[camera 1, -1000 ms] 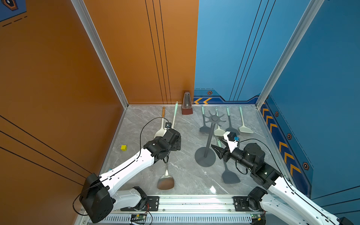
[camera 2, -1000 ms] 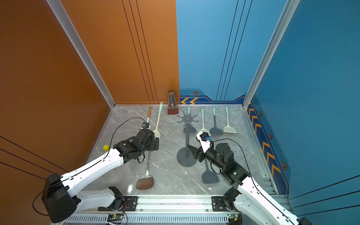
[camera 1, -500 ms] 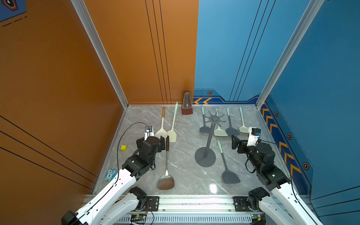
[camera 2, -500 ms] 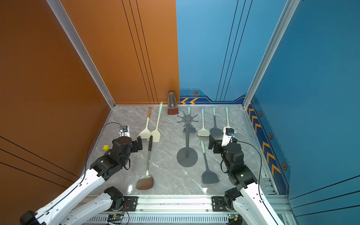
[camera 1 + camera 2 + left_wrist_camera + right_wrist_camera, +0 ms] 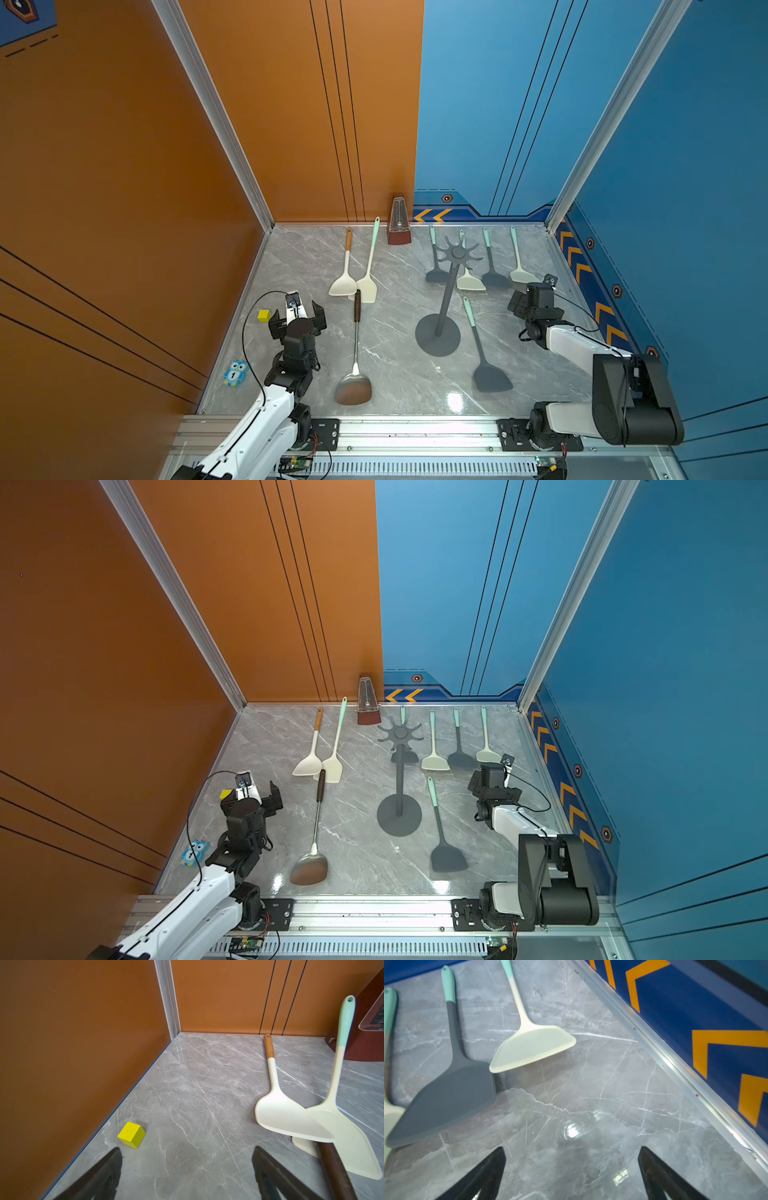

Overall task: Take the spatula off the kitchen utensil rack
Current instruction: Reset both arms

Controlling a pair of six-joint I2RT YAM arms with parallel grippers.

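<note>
Centre of the grey marble tabletop [image 5: 395, 374]: the kitchen utensil rack [image 5: 448, 295], a dark grey matte stand with a round disc base, slim pole and star crown of prongs, stands upright. The dark grey silicone spatula with the mint handle [image 5: 478, 338] is off the rack. It lies flat on the stone just right of the base, handle tip near the disc's rim and blade toward the front rail. Over by the right wall the right gripper [image 5: 572, 1155] hangs above bare marble, fingers spread wide with nothing between them. Ahead of it lie a cream silicone spatula [image 5: 533, 1047] and a second dark grey spatula [image 5: 446, 1095], blades side by side, both clear of the fingers. Front left, the left gripper [image 5: 187, 1157] is spread wide too and grips nothing, with a small yellow cube [image 5: 132, 1134] just off one fingertip. To its right lies a long steel turner with a dark brown handle [image 5: 356, 345]. Its handle end lies beside the blade of a cream spatula with a wooden handle [image 5: 343, 286] and on top of the blade of a cream spatula with a mint handle [image 5: 368, 286]. A brown metronome [image 5: 398, 226] stands against the back wall, and a blue owl card [image 5: 236, 372] lies by the left wall.
</note>
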